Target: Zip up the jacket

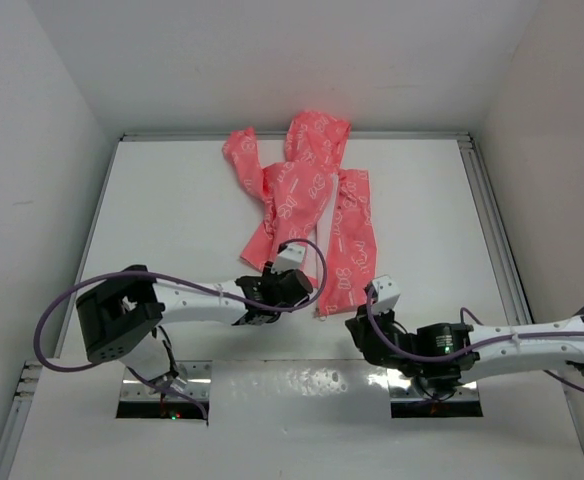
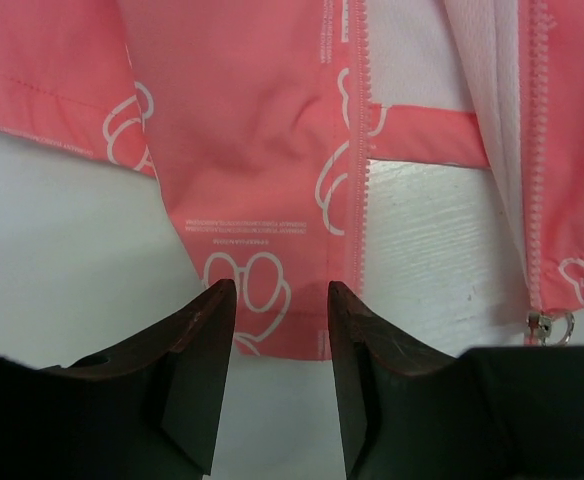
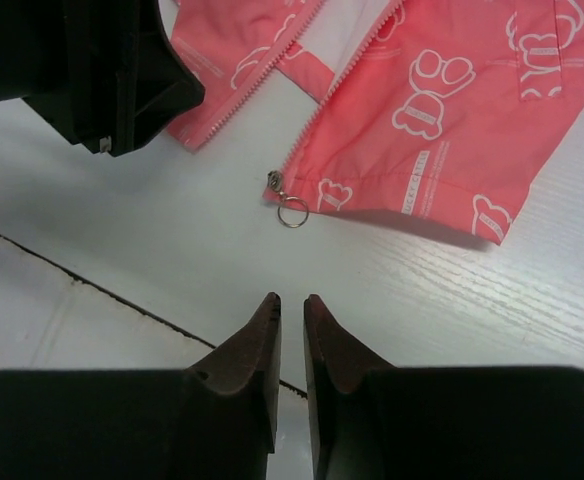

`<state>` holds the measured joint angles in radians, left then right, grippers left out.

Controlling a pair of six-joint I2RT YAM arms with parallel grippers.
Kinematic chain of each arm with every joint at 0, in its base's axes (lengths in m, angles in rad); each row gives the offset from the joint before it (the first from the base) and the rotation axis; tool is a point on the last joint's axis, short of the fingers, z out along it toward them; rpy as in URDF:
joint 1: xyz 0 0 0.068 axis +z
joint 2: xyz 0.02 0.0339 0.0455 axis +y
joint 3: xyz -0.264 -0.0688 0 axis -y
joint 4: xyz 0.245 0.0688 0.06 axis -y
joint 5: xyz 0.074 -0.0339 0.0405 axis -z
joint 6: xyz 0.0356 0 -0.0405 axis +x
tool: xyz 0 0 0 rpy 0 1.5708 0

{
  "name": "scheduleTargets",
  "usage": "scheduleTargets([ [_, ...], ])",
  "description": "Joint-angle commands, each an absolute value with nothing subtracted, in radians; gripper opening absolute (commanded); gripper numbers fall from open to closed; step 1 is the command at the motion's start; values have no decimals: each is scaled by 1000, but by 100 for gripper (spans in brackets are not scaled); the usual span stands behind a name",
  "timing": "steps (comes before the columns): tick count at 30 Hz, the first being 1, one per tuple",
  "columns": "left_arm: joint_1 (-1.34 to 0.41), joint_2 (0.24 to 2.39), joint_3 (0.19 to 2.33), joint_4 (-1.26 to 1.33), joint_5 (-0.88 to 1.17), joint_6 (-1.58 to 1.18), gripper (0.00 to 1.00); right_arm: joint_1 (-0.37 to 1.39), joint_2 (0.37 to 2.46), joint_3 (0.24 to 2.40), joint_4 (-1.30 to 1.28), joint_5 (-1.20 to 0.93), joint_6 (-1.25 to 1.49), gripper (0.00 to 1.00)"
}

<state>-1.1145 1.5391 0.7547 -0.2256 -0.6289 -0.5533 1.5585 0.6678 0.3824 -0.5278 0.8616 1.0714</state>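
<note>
The coral-pink jacket (image 1: 312,185) lies unzipped at the back middle of the white table, its front panels apart. My left gripper (image 2: 282,292) is open at the hem of the left panel (image 2: 252,200); pink fabric shows between the fingertips, ungripped. That panel's zipper teeth (image 2: 357,170) run just right of it. The slider with its ring (image 2: 549,324) hangs at the bottom of the other panel. My right gripper (image 3: 292,300) hovers over bare table, its jaws a narrow gap apart with nothing between them, a short way in front of the ring (image 3: 292,210).
White walls close in the table on three sides, with metal rails (image 1: 492,220) along its edges. A dark seam (image 3: 72,285) crosses the tabletop near the right gripper. The left gripper's black body (image 3: 112,70) sits close to the right gripper's upper left.
</note>
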Motion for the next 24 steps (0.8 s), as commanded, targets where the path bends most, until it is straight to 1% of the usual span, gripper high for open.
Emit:
scheduleTargets([
  [1,-1066,1531,727,-160,-546,-534,40,1562,669,380,-466,858,1069,15],
  [6,-1010,1546,686,-84,-447,-528,40,1562,739,417,-465,850,1051,18],
  [10,-997,1592,707,-101,-433,-529,41,1562,773,411,-416,844,1034,19],
  [13,-997,1609,689,-57,-376,-540,39,1562,781,408,-408,847,1032,21],
  [15,-997,1632,689,-48,-371,-554,32,1562,772,400,-396,847,1035,23],
  [16,-997,1641,687,-46,-373,-557,21,1563,770,397,-382,848,1032,24],
  [19,-997,1619,654,-19,-388,-586,0,1562,761,384,-361,860,1019,27],
  [20,-997,1606,629,24,-393,-595,0,1562,761,385,-362,864,1028,28],
  [23,-997,1545,612,44,-399,-609,0,1562,764,387,-339,883,1031,31],
  [24,-997,1502,608,51,-400,-617,0,1560,773,394,-328,899,1032,34],
])
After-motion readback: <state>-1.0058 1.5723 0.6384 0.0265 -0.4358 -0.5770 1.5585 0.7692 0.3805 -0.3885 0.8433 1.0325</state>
